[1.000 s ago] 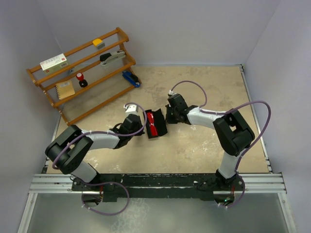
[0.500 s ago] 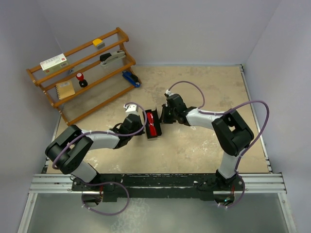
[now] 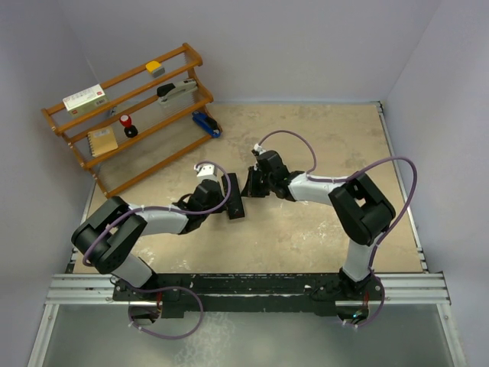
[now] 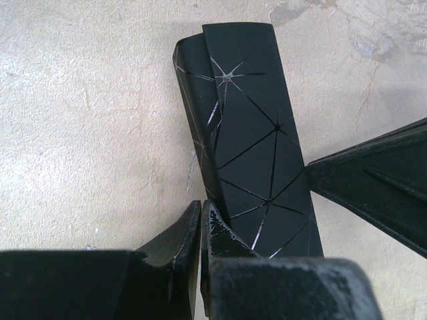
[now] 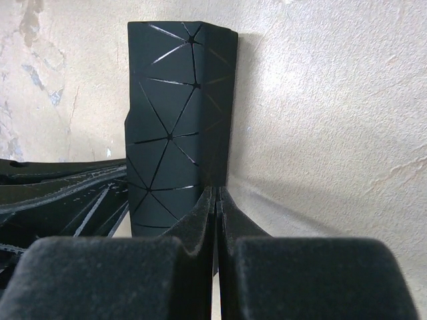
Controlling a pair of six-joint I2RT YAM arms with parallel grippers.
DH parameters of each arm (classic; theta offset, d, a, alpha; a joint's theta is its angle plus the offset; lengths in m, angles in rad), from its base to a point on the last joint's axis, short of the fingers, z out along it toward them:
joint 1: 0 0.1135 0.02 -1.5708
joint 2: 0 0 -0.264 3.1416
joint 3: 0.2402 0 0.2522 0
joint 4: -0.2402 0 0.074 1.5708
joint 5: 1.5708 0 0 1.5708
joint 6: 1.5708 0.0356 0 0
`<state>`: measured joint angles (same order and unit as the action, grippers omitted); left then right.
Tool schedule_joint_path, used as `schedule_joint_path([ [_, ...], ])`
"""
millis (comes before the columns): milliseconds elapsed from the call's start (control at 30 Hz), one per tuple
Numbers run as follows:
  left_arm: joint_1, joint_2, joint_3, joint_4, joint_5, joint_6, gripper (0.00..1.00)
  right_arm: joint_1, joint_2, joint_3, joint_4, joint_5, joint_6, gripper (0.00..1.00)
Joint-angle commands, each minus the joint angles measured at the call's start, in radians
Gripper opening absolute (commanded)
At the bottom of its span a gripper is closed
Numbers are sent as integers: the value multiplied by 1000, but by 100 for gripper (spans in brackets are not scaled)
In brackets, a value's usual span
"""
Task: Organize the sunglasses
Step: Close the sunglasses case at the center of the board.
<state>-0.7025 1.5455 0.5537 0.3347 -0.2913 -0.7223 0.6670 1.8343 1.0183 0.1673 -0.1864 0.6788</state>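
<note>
1. Left gripper [image 4: 200, 217]: the jaws are seen pressed together with nothing held between them. The tips are set against the near left edge of the black case [image 4: 250, 127].
2. Right gripper [image 5: 215, 200]: the jaws are likewise closed on nothing. Its tip is seen touching the opposite long side of the case.
3. The case is noted lying folded shut on the table [image 3: 328, 229], between the two grippers and near the table's middle.
4. Sunglasses: they cannot be seen in any view. Whether they are inside the shut case cannot be told.
5. A wooden rack [image 3: 130, 115] holding small items is noted at the far left corner, well apart from the case.
</note>
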Motion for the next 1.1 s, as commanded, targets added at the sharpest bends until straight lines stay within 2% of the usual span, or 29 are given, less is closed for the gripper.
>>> schedule_joint_path([
  [0,-4,-14,21,66,7,-11,0,25,-1,25,24,-44,16,0],
  [200,-4,-61,16,18,-14,6,0,28,-2,18,28,-38,20,0],
  [500,-3,-227,61,-135,-46,55,0,30,0,23,26,-32,16,0],
  [1067,-13,-129,22,-57,-13,25,0,33,11,43,10,-22,12,0],
])
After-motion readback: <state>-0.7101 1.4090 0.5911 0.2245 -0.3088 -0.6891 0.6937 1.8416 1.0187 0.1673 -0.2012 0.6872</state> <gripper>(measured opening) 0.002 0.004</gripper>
